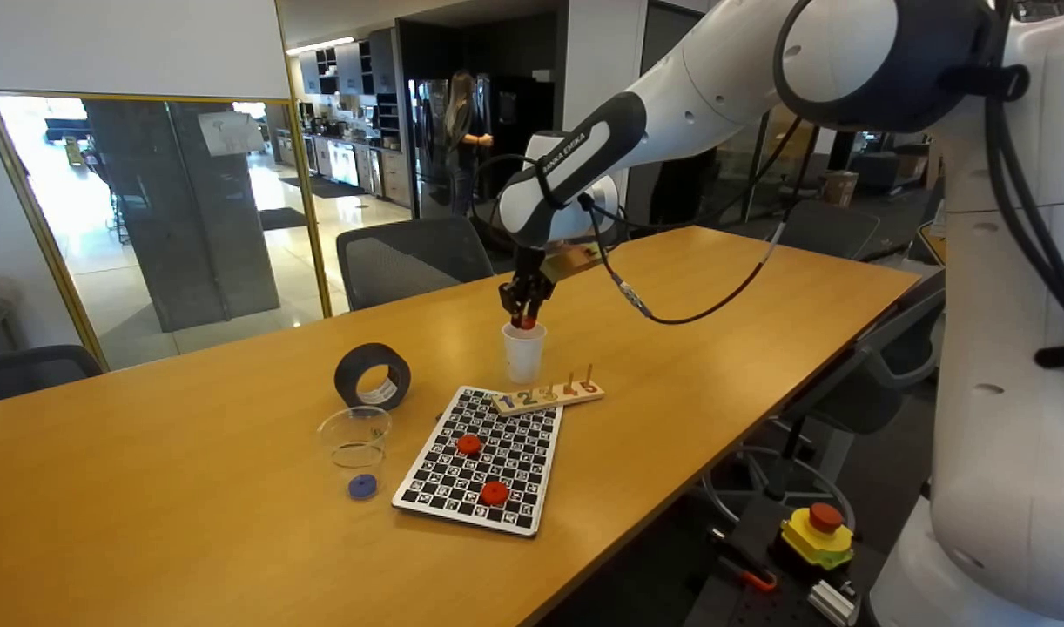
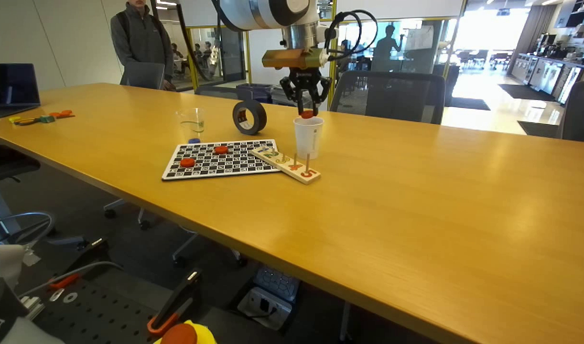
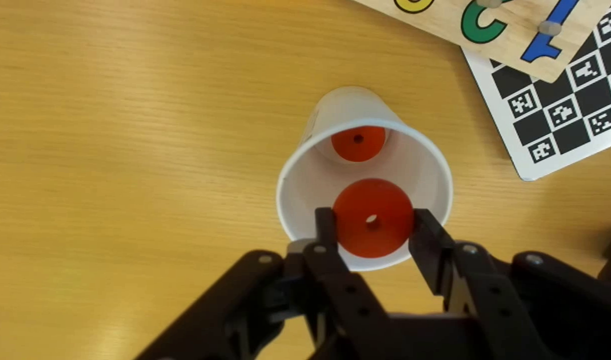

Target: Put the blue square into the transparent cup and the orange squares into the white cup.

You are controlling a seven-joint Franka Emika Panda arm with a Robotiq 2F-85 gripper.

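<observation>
My gripper [image 1: 523,319] is shut on an orange-red round piece [image 3: 370,200] with a centre hole, one fingertip on each side. It holds the piece just over the mouth of the upright white cup [image 1: 523,357], also seen in the wrist view [image 3: 350,107]. Another orange-red piece [image 3: 358,145] lies at the bottom of the white cup. Two more orange-red pieces, a farther one [image 1: 468,445] and a nearer one [image 1: 494,494], lie on the checkered board. The blue piece [image 1: 362,487] shows at the base of the transparent cup [image 1: 355,435], seemingly inside it.
The checkered board [image 2: 210,165] lies beside the cups. A wooden number strip with pegs [image 2: 292,167] rests partly on it, close to the white cup. A black tape roll [image 1: 372,376] stands near the transparent cup. A laptop [image 2: 10,88] is at the table's far end.
</observation>
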